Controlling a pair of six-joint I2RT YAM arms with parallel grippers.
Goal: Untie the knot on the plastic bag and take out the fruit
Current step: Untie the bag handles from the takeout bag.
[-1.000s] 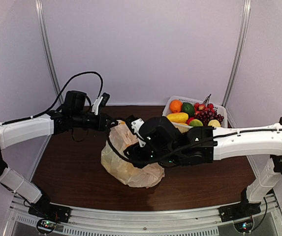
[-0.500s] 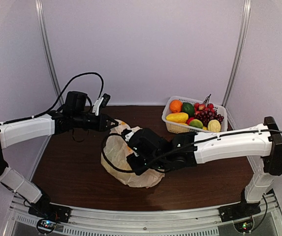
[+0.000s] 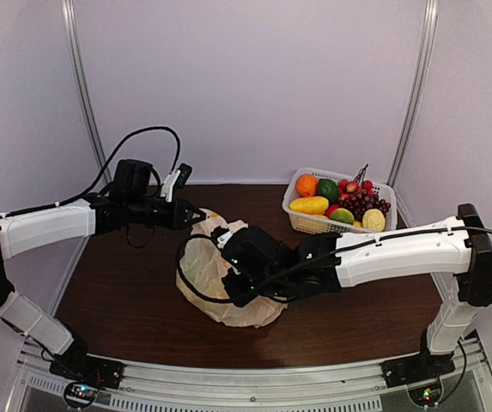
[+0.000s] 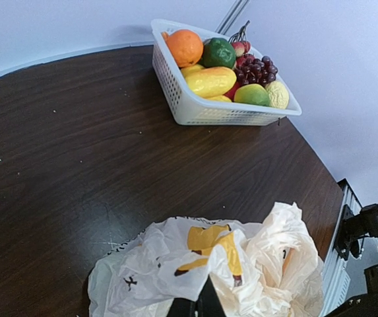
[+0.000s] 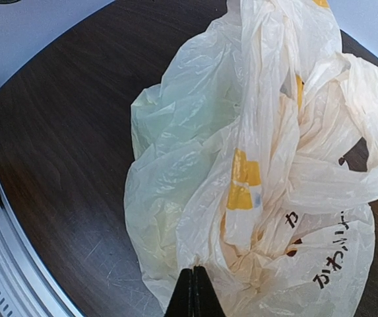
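The cream plastic bag [image 3: 209, 279] lies crumpled mid-table, with yellow marks and dark print on it [image 5: 241, 178]. My left gripper [image 3: 196, 215] is at its far top edge, and its fingers [image 4: 202, 302] are shut on a flap of the plastic. My right gripper [image 5: 193, 284] is shut on a thin fold at the bag's near side; in the top view its wrist covers the bag's right half. A twisted strand of handle [image 5: 261, 72] runs up the bag, but I cannot pick out the knot. The fruit inside is hidden; only a greenish tint [image 5: 169, 119] shows through.
A white lattice basket [image 3: 312, 225] stands at the back right, holding an orange, a green piece, a long yellow mango and dark grapes [image 4: 258, 68]. Dark wood table [image 4: 76, 145] lies between bag and basket. A metal rail [image 5: 10, 264] runs along the table's near edge.
My right arm moved down onto the bag, and its jaws went from open to shut on a fold of plastic. The left arm kept its hold and place.
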